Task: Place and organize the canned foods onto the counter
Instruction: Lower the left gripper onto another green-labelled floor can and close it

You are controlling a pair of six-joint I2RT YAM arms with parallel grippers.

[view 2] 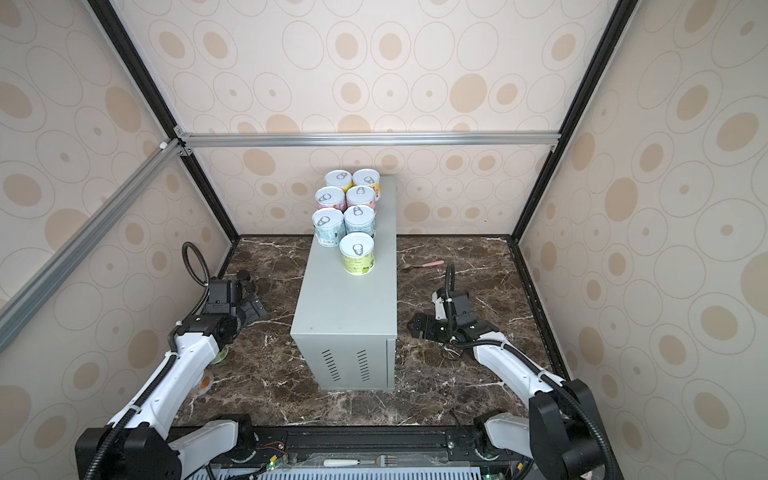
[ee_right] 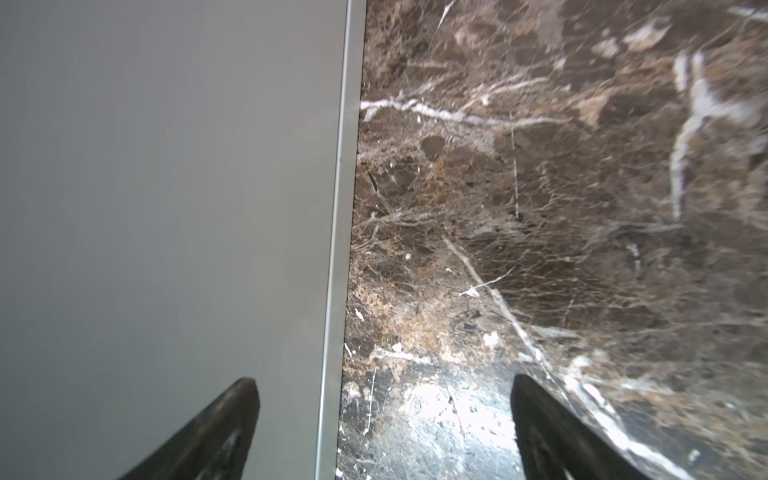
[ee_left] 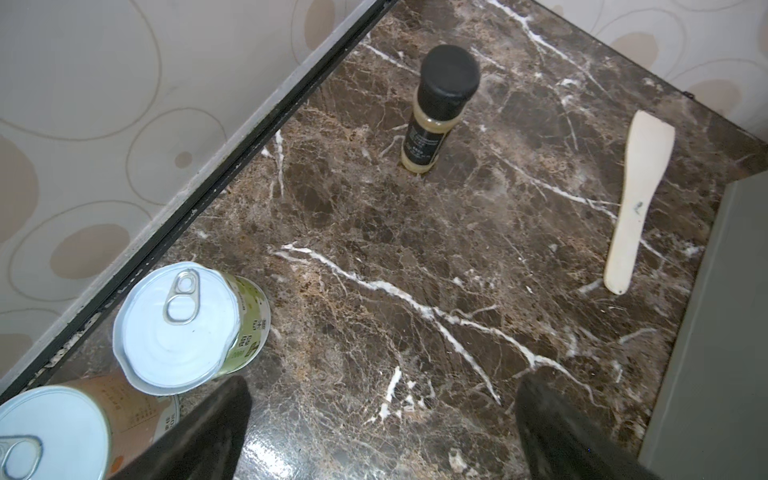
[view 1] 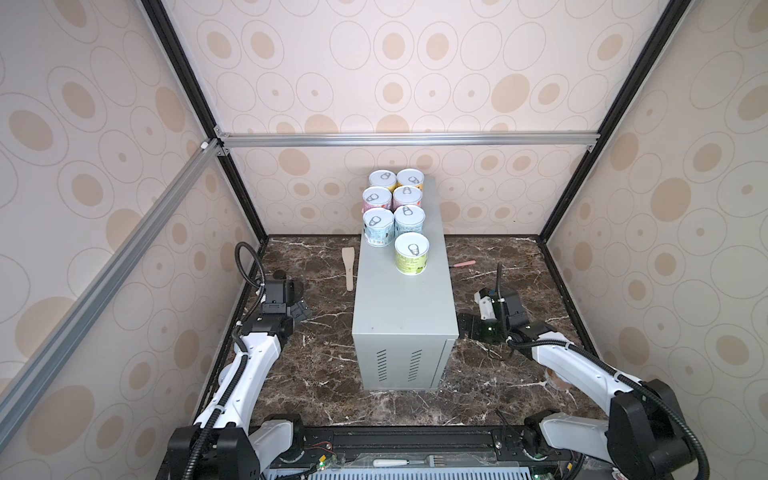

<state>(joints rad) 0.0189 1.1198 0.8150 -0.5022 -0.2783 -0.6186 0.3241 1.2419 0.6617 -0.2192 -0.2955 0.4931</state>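
Lab mock-kitchen cell: aluminium frame [view 1: 407,139], wallpapered panels [view 1: 415,62], marble surface [view 1: 324,374], wooden spatula [view 1: 348,270].

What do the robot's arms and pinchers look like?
The left arm and the right arm have smooth white shells with chunky black joints. A black ribbed cable runs along each arm, fastened with small white ties. The left gripper and the right gripper each have two dark fingers that narrow to a point.
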